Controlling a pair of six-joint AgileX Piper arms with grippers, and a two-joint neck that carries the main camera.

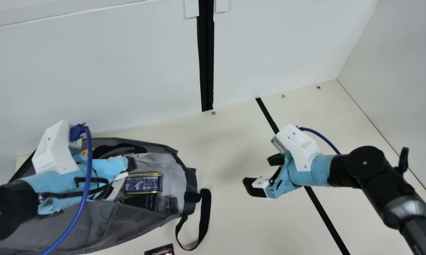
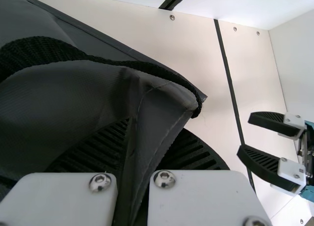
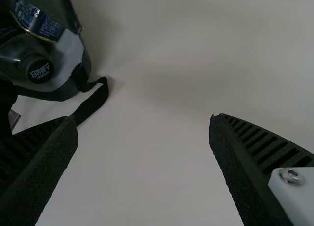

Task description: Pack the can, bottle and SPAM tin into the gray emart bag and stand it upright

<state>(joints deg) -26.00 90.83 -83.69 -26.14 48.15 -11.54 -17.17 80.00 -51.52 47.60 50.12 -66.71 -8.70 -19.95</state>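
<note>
In the main view my left gripper is over the open gray bag, which lies on its side. In the left wrist view that gripper is shut on a fold of the gray bag. Inside the mouth lies the dark blue SPAM tin with gold rims, beside the dark bottle, its cap facing the opening. My right gripper stands open to the right of the bag. The right wrist view has this gripper with the bottle and tin beyond one finger.
A black strap loops from the bag's mouth onto the table. A small dark object lies at the near edge of the main view. White walls stand behind and at the right, and a black strip crosses the table.
</note>
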